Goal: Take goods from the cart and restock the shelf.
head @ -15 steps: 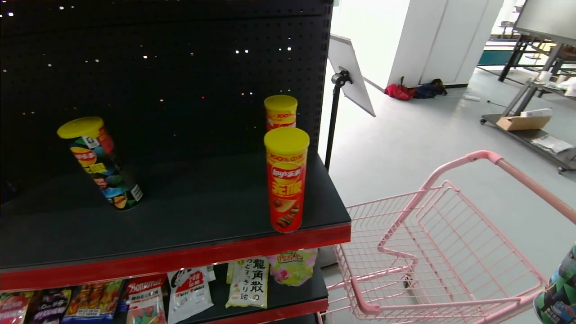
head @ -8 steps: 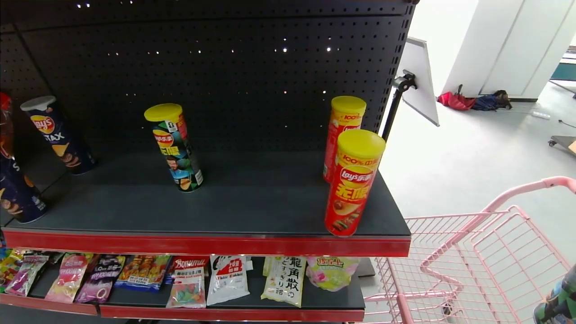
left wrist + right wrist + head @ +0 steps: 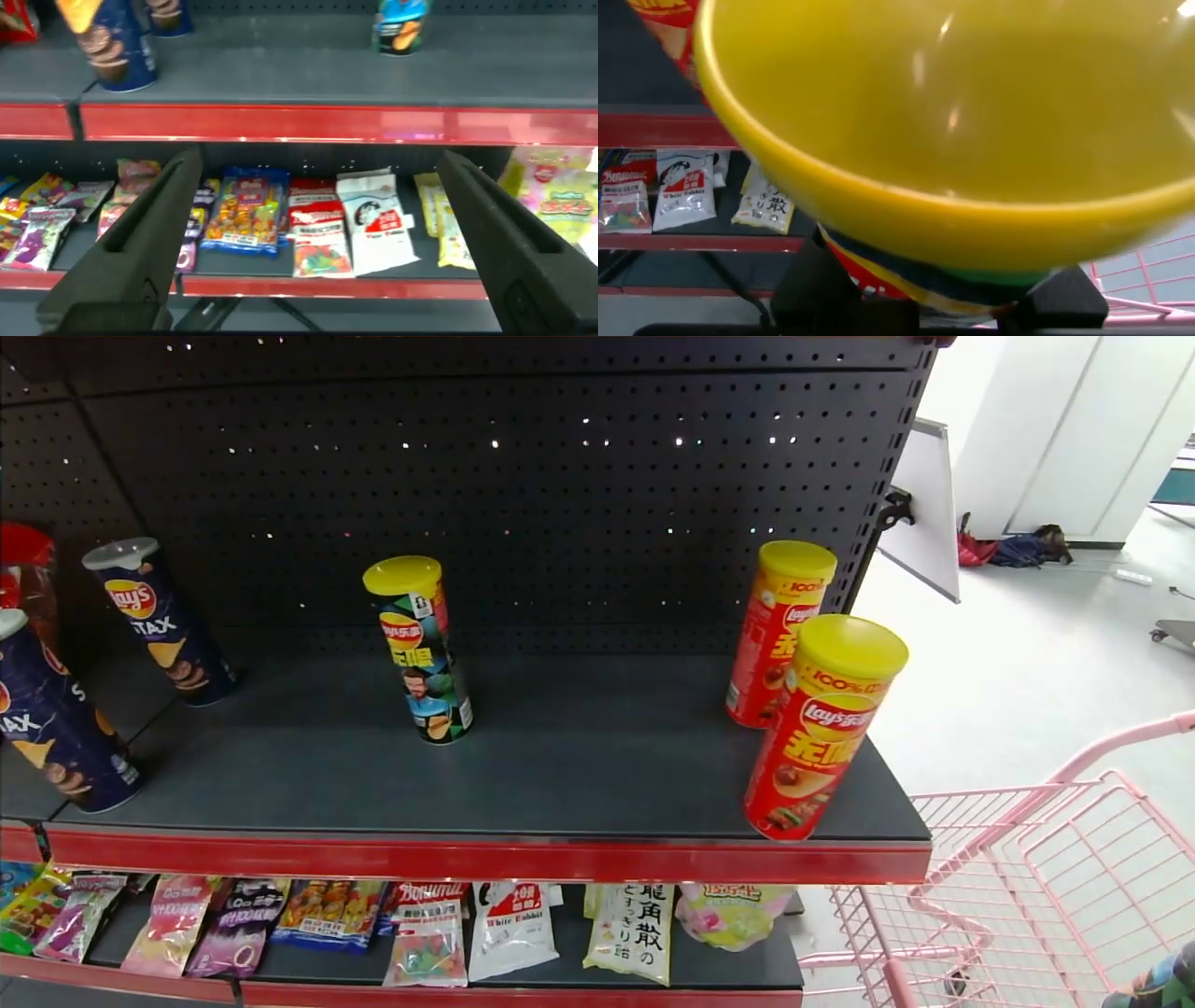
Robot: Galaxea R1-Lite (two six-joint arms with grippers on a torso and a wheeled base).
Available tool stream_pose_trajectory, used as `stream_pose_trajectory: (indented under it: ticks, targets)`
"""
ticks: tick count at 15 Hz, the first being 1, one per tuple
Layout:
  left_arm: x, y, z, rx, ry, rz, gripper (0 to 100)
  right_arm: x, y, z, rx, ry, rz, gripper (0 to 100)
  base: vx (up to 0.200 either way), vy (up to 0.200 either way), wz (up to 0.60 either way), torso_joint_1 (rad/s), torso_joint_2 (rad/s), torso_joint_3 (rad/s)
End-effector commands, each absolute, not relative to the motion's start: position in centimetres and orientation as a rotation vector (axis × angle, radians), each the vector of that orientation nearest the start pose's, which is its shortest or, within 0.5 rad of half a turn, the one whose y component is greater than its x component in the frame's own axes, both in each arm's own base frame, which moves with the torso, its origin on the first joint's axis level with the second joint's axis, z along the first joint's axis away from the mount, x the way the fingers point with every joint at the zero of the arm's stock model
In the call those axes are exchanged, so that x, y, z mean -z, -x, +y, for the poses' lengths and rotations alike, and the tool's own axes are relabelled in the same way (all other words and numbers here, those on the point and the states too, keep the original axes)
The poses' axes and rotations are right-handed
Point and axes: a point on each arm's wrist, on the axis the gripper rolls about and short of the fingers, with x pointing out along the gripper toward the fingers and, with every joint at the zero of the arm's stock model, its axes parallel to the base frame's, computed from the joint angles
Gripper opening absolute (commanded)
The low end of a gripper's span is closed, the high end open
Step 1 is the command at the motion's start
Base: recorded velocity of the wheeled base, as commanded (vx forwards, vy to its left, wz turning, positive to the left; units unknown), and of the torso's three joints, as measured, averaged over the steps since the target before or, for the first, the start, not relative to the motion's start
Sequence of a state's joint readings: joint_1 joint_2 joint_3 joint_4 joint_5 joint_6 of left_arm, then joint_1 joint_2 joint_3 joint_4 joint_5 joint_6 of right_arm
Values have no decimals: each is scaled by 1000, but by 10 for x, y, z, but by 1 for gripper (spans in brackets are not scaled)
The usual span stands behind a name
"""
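Head view, upper shelf (image 3: 579, 775), left end: front blue can (image 3: 51, 719) upright near the front lip, rear blue can (image 3: 163, 621) upright behind it, near the pegboard. Mid-shelf: patterned can (image 3: 420, 649), yellow lid, upright, well apart from the others. Right end: rear red can (image 3: 780, 630) upright toward the back; front red can (image 3: 822, 728) just beside it, base at the front edge. Lower shelf (image 3: 728, 971): row of bags (image 3: 429, 933) upright, leaning back, side by side. Right of the shelf: pink cart (image 3: 1027, 859) on the floor, wire basket near the shelf end. Bottom right corner: part of the held can (image 3: 1162, 985), over the cart's near side. Left wrist view: left gripper (image 3: 318, 168) spread wide, nothing between the fingers (image 3: 140, 243), facing the bags under the red lip. Right wrist view: right gripper (image 3: 943, 294) clamped on the held can's body; its yellow lid (image 3: 952, 112) sits close to the lens.
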State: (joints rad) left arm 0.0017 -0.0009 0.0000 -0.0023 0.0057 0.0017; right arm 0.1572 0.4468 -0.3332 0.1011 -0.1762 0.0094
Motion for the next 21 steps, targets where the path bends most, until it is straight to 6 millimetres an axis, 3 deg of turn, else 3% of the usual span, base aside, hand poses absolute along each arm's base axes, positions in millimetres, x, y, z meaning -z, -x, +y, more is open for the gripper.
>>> stream_pose_trajectory:
  ticks: [1, 13, 16, 21]
  targets:
    - [-76, 23, 0, -9, -2, -3, 100, -162, -10, -2, 19, 25, 201, 0, 0, 200, 0, 7, 2, 7]
    - [-76, 23, 0, -8, -3, -3, 100, -158, -8, -3, -4, 33, 204, 0, 0, 200, 0, 2, 4, 2]
    - [-76, 23, 0, -9, -2, -3, 100, -144, -2, -3, -68, 57, 202, 0, 0, 200, 0, -1, 2, 2]
    - [-77, 20, 0, -5, -3, 35, 100, -120, 2, -2, -166, 102, 224, 0, 0, 0, 0, 0, 0, 0]
